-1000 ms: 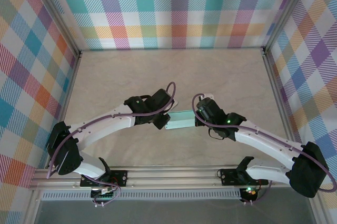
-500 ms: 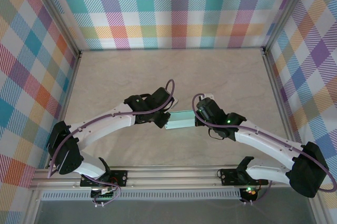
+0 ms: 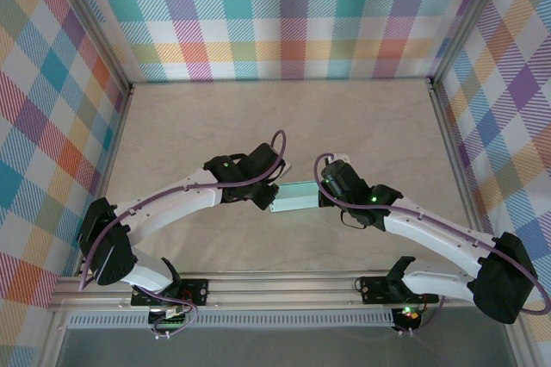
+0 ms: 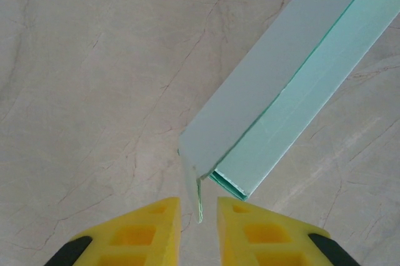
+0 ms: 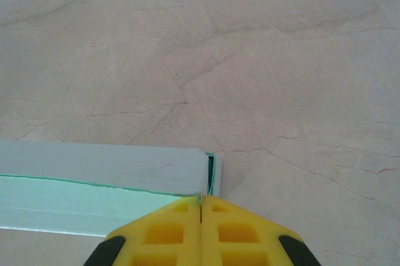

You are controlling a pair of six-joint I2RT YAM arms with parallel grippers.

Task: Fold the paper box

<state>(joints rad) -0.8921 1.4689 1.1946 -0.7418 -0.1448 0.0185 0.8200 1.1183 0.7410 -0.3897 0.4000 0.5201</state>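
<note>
Paper box (image 3: 293,196) looks mostly folded into a long flat sleeve; the end flap (image 4: 191,182) is loose and probably needs tucking. It spans the two grippers above the surface (image 3: 258,126), long axis running tip to tip. Left gripper (image 4: 199,216) is narrowly spread around that flap, and the right gripper (image 5: 201,213) is pressed together, seemingly pinching the opposite end's edge.

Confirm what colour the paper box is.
The paper box is pale mint-blue, with one panel a greener mint; the left wrist view shows it best.
</note>
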